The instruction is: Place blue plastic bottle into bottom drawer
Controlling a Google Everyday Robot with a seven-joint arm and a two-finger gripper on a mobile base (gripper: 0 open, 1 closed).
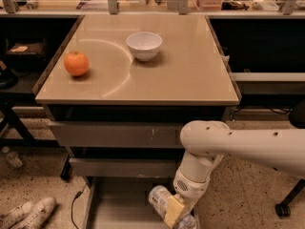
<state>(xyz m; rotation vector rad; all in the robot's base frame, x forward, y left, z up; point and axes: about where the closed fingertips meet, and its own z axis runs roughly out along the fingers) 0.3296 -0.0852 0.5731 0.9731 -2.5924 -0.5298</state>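
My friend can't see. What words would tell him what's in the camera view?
A white robot arm reaches down, its hand holding a blue plastic bottle over the open bottom drawer. On the tabletop sit an orange and a white bowl.

Gripper (174, 211) at lower frame edge, over the open bottom drawer (119, 206), clasping the blue plastic bottle (159, 200) crosswise at mid-length. Two upper drawers (114, 135) are closed. On the tan tabletop (190, 75): orange (76, 63) at left, white bowl (144, 45) further back.
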